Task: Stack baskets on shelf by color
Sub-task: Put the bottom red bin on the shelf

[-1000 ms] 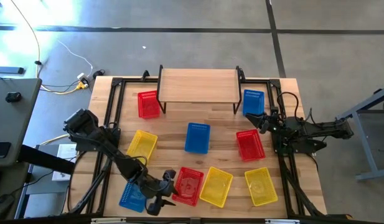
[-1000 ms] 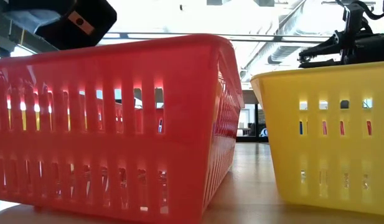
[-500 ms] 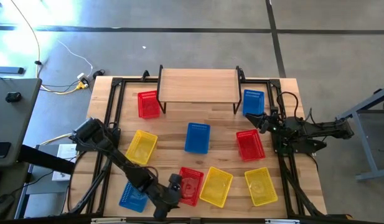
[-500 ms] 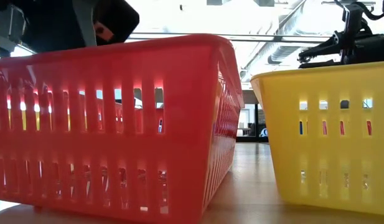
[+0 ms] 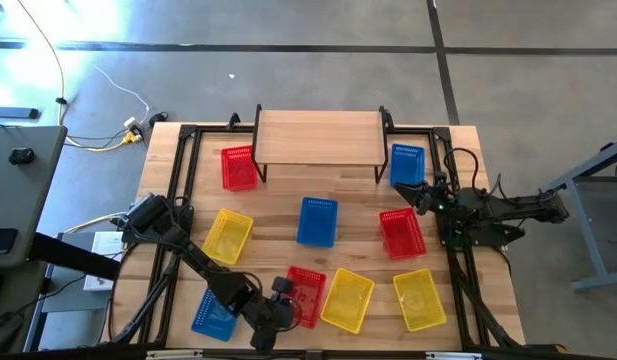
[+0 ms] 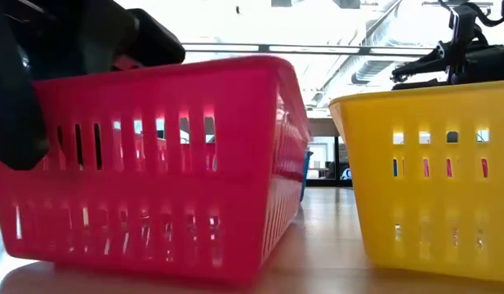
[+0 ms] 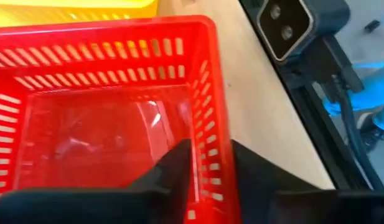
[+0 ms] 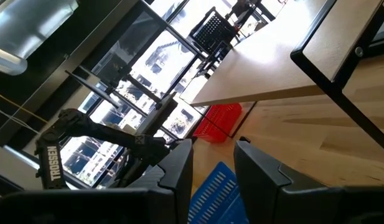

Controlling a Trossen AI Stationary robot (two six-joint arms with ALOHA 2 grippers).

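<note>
Light-wood planks make up the tabletop (image 5: 353,195), which carries nine baskets visible from above: three red, three yellow and two blue showing fully, plus a third blue one partly hidden under the left arm, nine in all.

Nearest the front edge lie four baskets: the half-hidden blue basket (image 5: 212,316), a red basket (image 5: 308,294), a yellow basket (image 5: 348,299) just beside it, and another yellow basket (image 5: 420,298) further toward the right side. The left gripper (image 5: 280,300) sits at the red basket's near-left corner; in the left wrist view one finger is inside the wall and the other outside, closed on the rim (image 7: 210,124). In the low view this red basket tilts, one end raised off the wood.

In the middle band rest a third yellow basket (image 5: 228,236), a blue basket (image 5: 317,221) and a second red basket (image 5: 401,233). The right gripper (image 5: 422,194) hangs above the table's right side beside that red one, its fingers a little apart and empty.

Farthest back stands the shelf (image 5: 319,136), its board bare, with a third red basket (image 5: 238,167) at its left end and a blue basket (image 5: 407,163) at its right, both on the tabletop.
</note>
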